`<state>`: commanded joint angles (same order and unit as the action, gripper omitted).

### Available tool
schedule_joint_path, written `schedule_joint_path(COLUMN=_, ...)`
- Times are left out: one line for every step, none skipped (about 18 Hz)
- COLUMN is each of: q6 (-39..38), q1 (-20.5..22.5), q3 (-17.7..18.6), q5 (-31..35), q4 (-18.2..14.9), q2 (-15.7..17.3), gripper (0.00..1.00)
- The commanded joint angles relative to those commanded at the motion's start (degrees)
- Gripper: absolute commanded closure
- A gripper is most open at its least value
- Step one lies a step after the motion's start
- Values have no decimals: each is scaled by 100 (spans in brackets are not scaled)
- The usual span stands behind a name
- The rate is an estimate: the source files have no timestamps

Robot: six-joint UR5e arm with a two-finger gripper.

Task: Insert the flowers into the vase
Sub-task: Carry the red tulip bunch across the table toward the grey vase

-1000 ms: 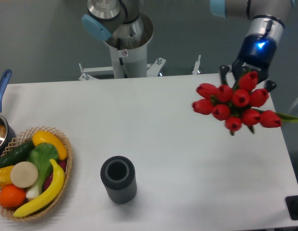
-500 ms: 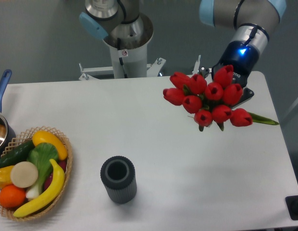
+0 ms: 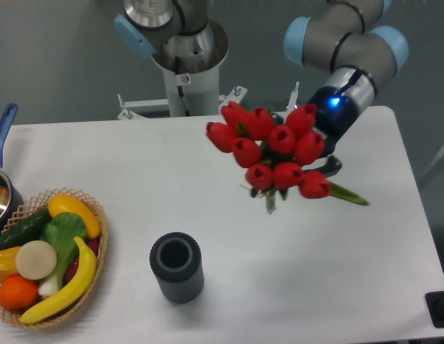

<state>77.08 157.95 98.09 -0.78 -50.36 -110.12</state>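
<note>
Vase (image 3: 177,267) upright on bench (image 3: 208,172), well down-left of hand (image 3: 324,152). Hand, largely hidden behind buds, carries flowers (image 3: 271,154) aloft, presumably clamping stems. Bunch likely light, floppy, crushable; best held low on stems

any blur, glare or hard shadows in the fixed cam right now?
Fixed camera: the flowers look slightly soft, the vase and basket sharp; lighting is even, with only faint shadows on the table; a blue light glows on the wrist above the gripper.
</note>
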Motion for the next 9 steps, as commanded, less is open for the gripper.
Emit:
schedule_joint_path(q6=9, q1=-62, q3=0, q5=-27, q4=17, q2=-27, gripper=70)
schedule_joint_path(q6=9, q1=-97, q3=-9, q5=-44, q4=26, q2=-44, gripper=70)
schedule_joint_path(q6=18, q1=-141, q3=-35, q5=-62, q4=26, q2=-44, gripper=70)
schedule_joint_path(q6=18, q1=-193, q3=-61, q5=-123, q4=26, q2=-44, gripper=70)
schedule_joint_path(q6=18, q1=-246, q3=-62, q5=-159, q4=26, q2=-44, gripper=70)
schedule_joint_path(q6=18, q1=-325, q3=-79, q5=-168, q4=26, q2=-53, gripper=70)
schedule_joint_path(q6=18, q1=-395, q3=-105, q5=-185, q4=26, q2=-79, gripper=70)
schedule_joint_path(q6=18, q1=-466, q3=-140, q5=-203, q4=26, q2=-114, gripper=70)
schedule_joint_path(q6=18, q1=-527, q3=-158, q5=-220, q4=26, q2=-141, gripper=70)
